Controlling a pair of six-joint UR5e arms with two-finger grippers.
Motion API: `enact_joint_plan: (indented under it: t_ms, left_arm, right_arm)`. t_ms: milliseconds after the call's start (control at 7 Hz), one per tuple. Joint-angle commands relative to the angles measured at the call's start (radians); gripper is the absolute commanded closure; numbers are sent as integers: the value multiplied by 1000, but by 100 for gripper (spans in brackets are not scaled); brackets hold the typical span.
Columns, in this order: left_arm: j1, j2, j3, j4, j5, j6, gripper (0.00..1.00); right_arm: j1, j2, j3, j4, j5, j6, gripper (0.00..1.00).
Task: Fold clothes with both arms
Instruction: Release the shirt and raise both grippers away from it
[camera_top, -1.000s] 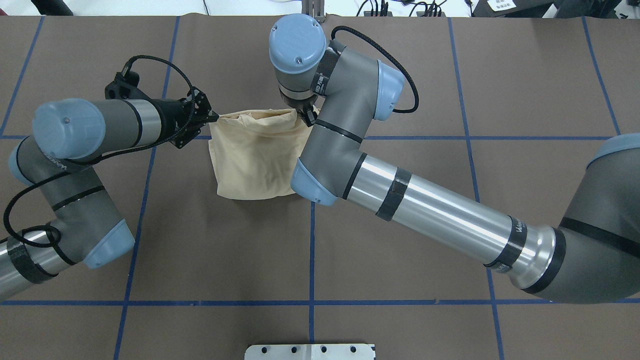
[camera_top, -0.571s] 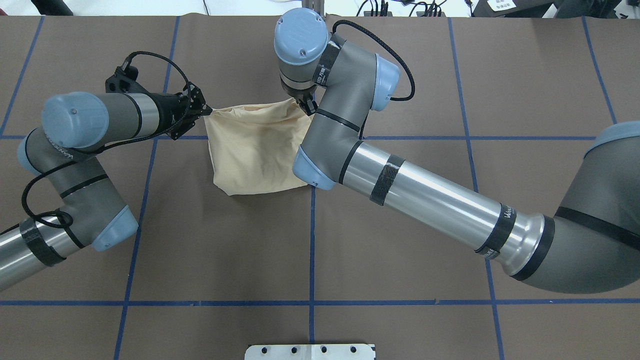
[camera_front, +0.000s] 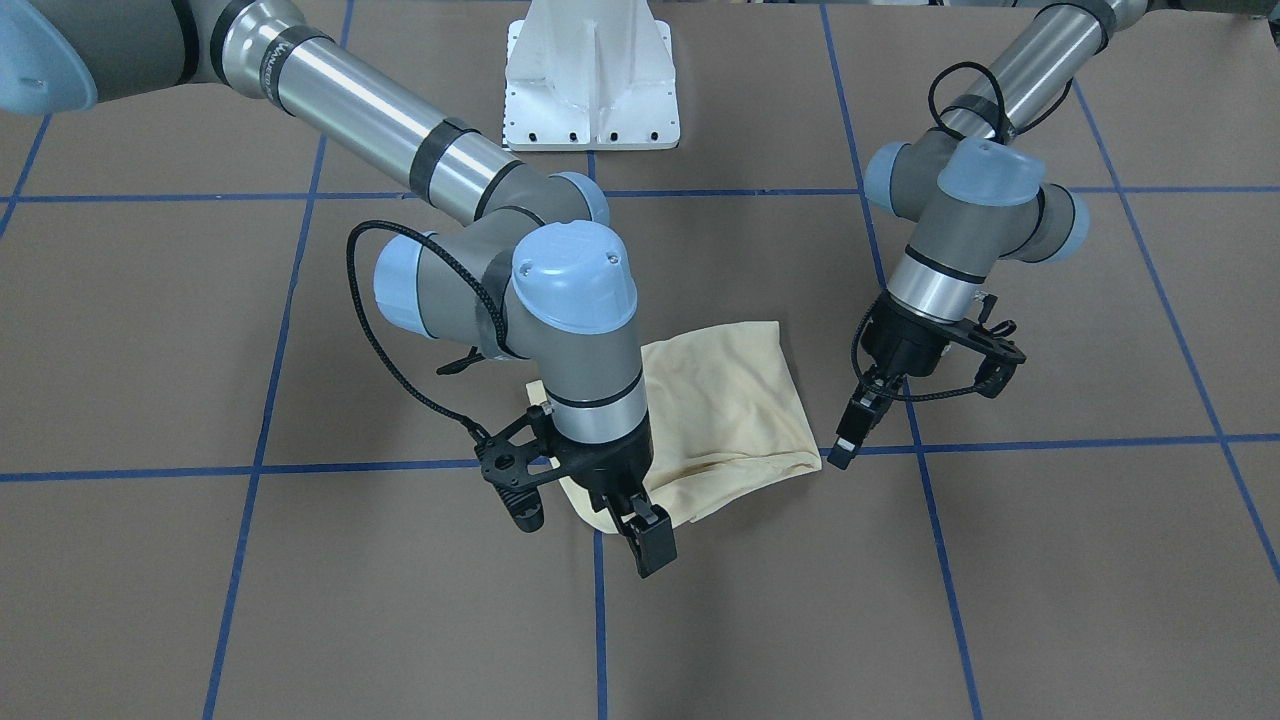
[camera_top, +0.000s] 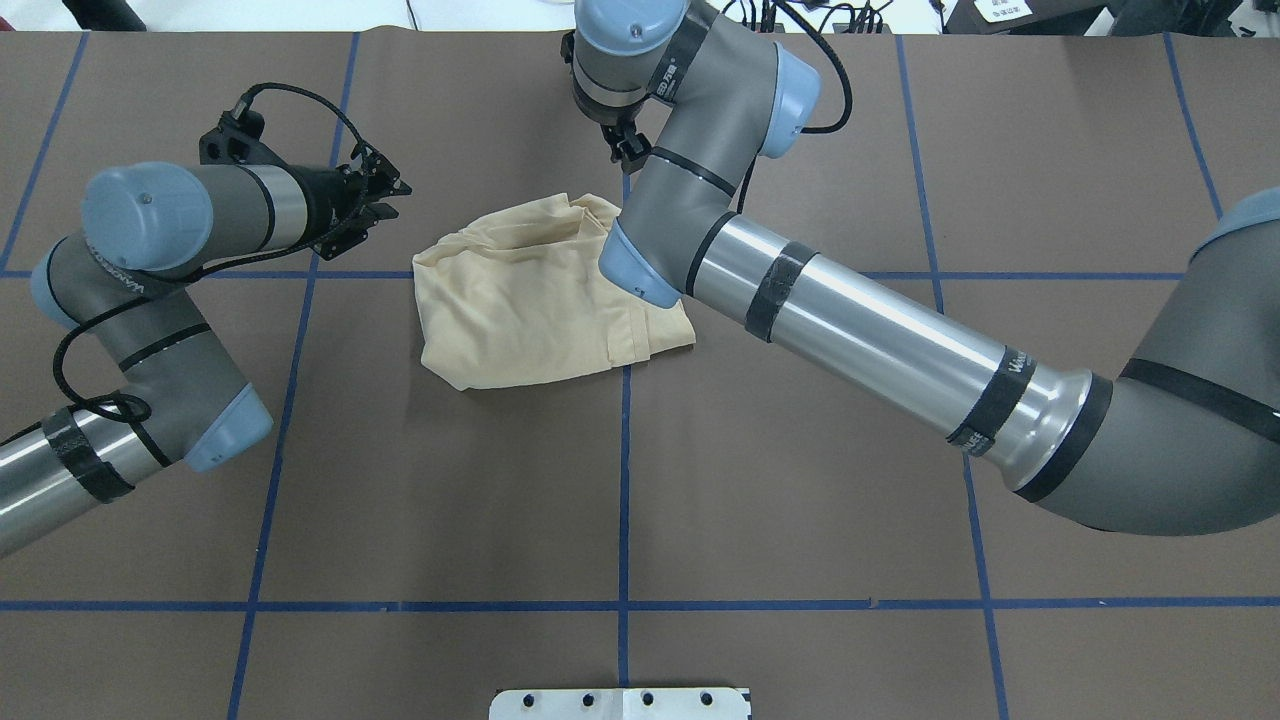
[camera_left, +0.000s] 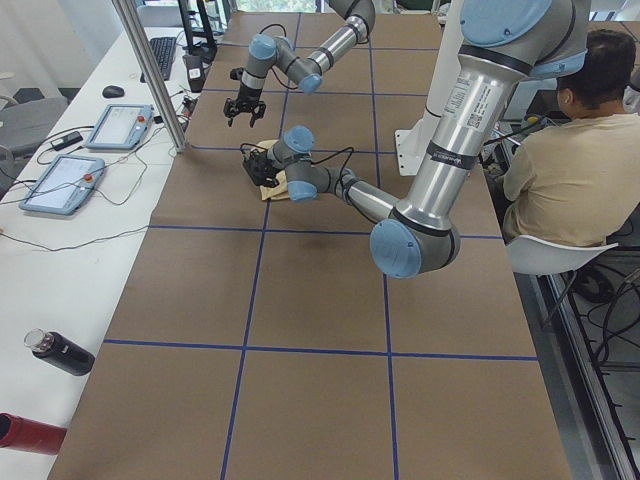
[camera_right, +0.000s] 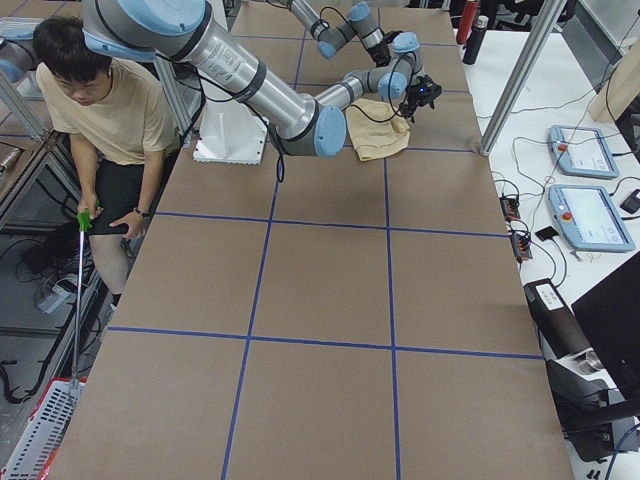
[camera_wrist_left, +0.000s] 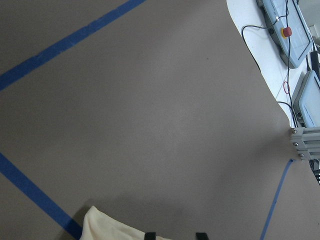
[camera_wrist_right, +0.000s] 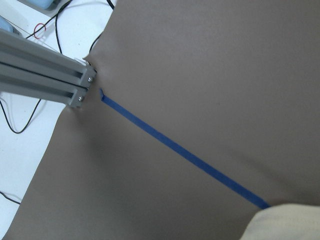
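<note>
The clothes (camera_top: 520, 300), a pale cream-yellow shirt, lie in a rumpled folded heap on the brown table, also seen in the front view (camera_front: 730, 400). My left gripper (camera_top: 390, 198) hovers just off the shirt's far left corner, open and holding nothing; in the front view the left gripper (camera_front: 850, 430) hangs beside that corner. A cream edge of the clothes (camera_wrist_left: 110, 227) shows at the bottom of the left wrist view. My right gripper (camera_front: 640, 530) stands open above the table just past the shirt's far edge, apart from the cloth. The right arm's elbow covers part of the shirt from overhead.
The white pedestal base (camera_front: 590, 70) stands at the robot's side of the table. A seated person (camera_left: 570, 170) is beside it. An aluminium post (camera_right: 520, 70) and control pendants (camera_right: 575, 150) stand beyond the far table edge. Blue tape lines (camera_top: 624, 480) grid the table.
Both grippers have let go of the shirt's far edge and drawn away from it, toward the far side. The lifted edge has dropped, and the shirt now lies slack on the table.
</note>
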Motion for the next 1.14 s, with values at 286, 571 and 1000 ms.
enact_joint_plan:
  t_ms: [286, 571, 1000]
  left_arm:
    - [-141, 31, -2, -13, -191, 528, 1]
    - [-241, 106, -6, -13, -324, 857, 0]
    - [-501, 268, 1, 48, -480, 1539, 0]
  right_arm:
    - [156, -232, 166, -156, 52, -656, 0]
    - [326, -410, 271, -196, 222, -1009, 0]
    - [608, -615, 274, -207, 492, -1531, 0]
